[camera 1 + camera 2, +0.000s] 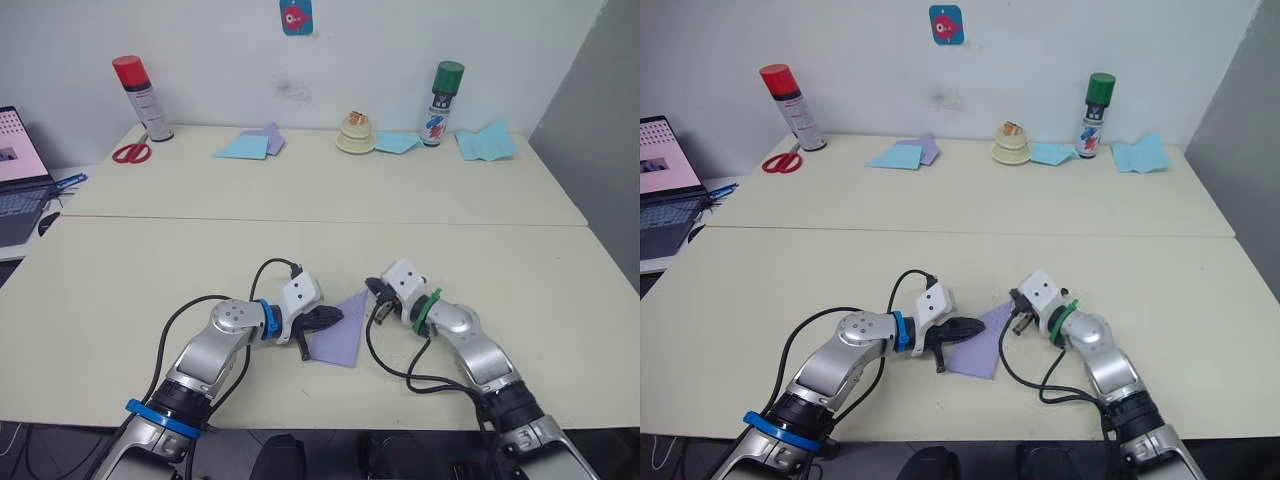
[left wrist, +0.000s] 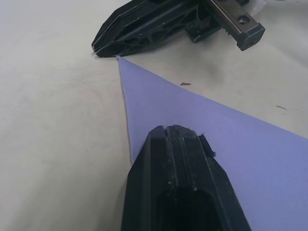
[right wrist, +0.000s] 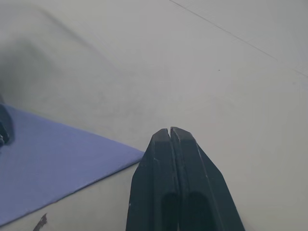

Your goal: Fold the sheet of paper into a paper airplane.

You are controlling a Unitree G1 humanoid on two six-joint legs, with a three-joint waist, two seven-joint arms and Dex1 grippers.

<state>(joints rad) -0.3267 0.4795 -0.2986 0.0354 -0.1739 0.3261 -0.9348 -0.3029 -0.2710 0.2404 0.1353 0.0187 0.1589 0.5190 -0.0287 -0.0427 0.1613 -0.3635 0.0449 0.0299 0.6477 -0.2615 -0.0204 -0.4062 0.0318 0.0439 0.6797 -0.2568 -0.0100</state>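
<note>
The sheet of paper (image 1: 345, 342) is lavender and lies flat on the table's near half, folded to a pointed triangle. My left gripper (image 1: 338, 316) is shut, and its tip (image 2: 168, 131) rests on top of the paper near its left edge. My right gripper (image 1: 374, 290) is also shut. Its tip (image 2: 102, 44) sits on the table right at the paper's sharp point (image 2: 118, 57). In the right wrist view the shut fingers (image 3: 171, 132) stand just off the paper's edge (image 3: 62, 161).
Along the far edge stand a red spray can (image 1: 140, 96), red scissors (image 1: 130, 152), light blue papers (image 1: 242, 147), a cream roll (image 1: 355, 136), a green-capped can (image 1: 445, 102) and another blue paper (image 1: 486, 143). A laptop (image 1: 18, 175) sits off the left side.
</note>
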